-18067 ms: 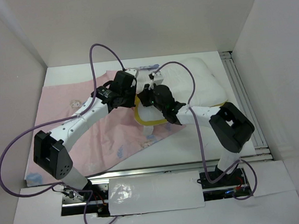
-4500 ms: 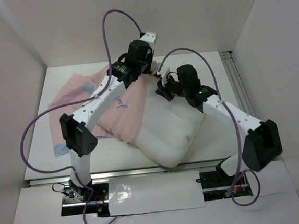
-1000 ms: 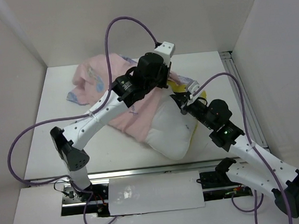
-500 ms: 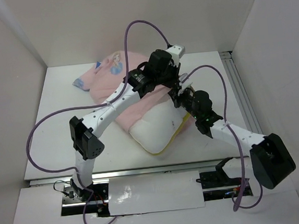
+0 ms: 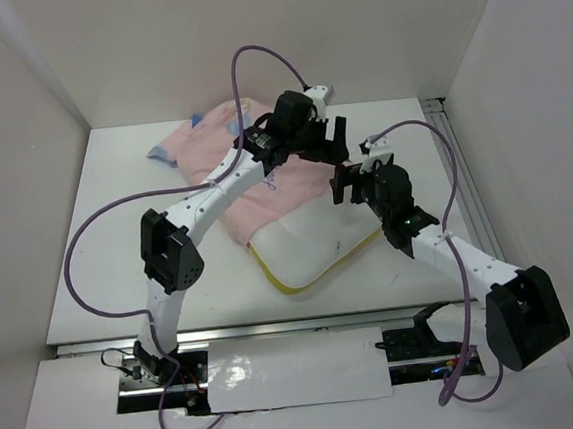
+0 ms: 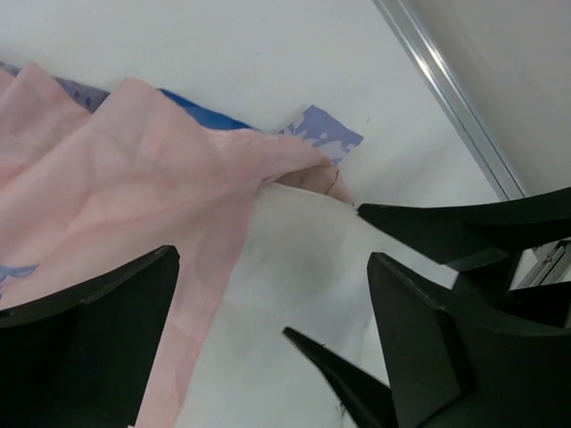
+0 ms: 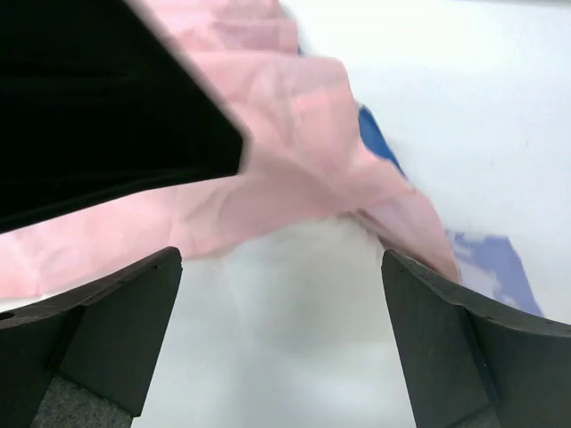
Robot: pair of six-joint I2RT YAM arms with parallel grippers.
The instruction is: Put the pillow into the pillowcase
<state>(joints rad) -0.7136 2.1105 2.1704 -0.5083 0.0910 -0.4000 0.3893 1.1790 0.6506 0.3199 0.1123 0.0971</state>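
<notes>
The white pillow (image 5: 314,244) lies in the middle of the table, its yellow strip facing the near left. Its far end is inside the pink pillowcase (image 5: 227,159), which stretches back and left. My left gripper (image 5: 334,138) hovers open over the case's mouth at the pillow's far right corner, holding nothing. My right gripper (image 5: 348,183) is open just in front of it, above the pillow. In the left wrist view the left gripper (image 6: 268,348) spans pillow (image 6: 294,267) and pillowcase (image 6: 116,178). The right wrist view has the right gripper (image 7: 281,339) over bare pillow (image 7: 294,312) below the pillowcase (image 7: 303,152) hem.
An aluminium rail (image 5: 465,189) runs along the table's right side, also in the left wrist view as the rail (image 6: 446,80). White walls close in the left, back and right. Purple cables (image 5: 253,57) loop above both arms. The left arm's black body (image 7: 89,107) fills the right wrist view's upper left.
Both grippers have opened and let go of the pillowcase hem. The pillow and case have settled flatter on the table, and the left gripper has shifted back and to the right.
</notes>
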